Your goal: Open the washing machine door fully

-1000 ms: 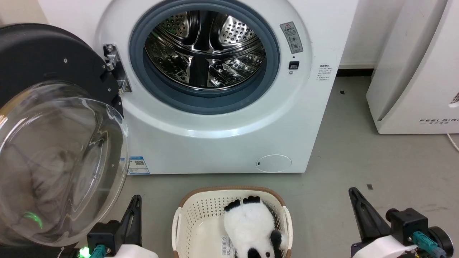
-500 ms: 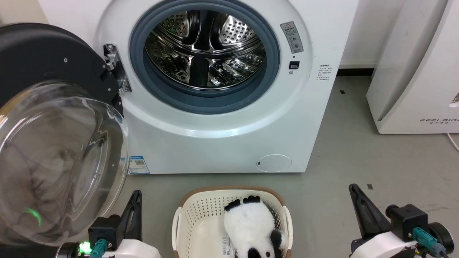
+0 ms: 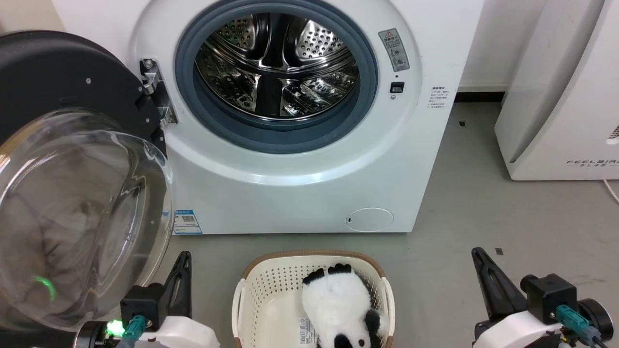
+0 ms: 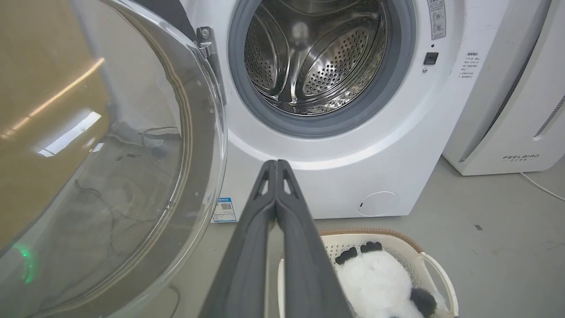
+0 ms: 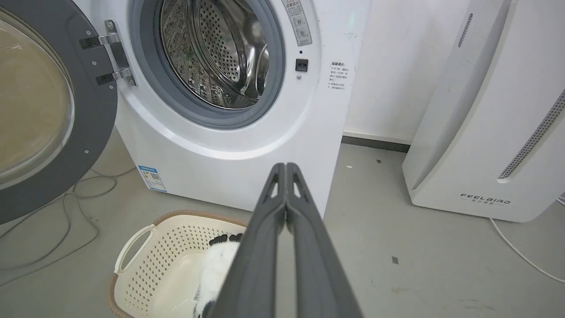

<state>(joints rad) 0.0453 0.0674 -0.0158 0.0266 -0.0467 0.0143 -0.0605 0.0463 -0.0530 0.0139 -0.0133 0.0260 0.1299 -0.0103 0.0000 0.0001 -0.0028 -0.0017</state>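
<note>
The door [image 3: 72,183] hangs swung wide on its hinge [image 3: 155,96] off the washer's [image 3: 300,203] left edge, so the left gripper [image 4: 276,166] and right gripper [image 5: 286,168] hover low over the floor [image 3: 483,203], fingers pressed together on nothing, job seemingly done.

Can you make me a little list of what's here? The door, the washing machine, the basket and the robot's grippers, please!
door: washing machine door swung open to the left, glass bowl facing out
machine: washing machine, steel drum with nothing seen inside
basket: cream basket on the floor in front, panda toy inside
left gripper: shut, holding nothing, beside the door
right gripper: shut, holding nothing
neighbour: white appliance on the right
</note>
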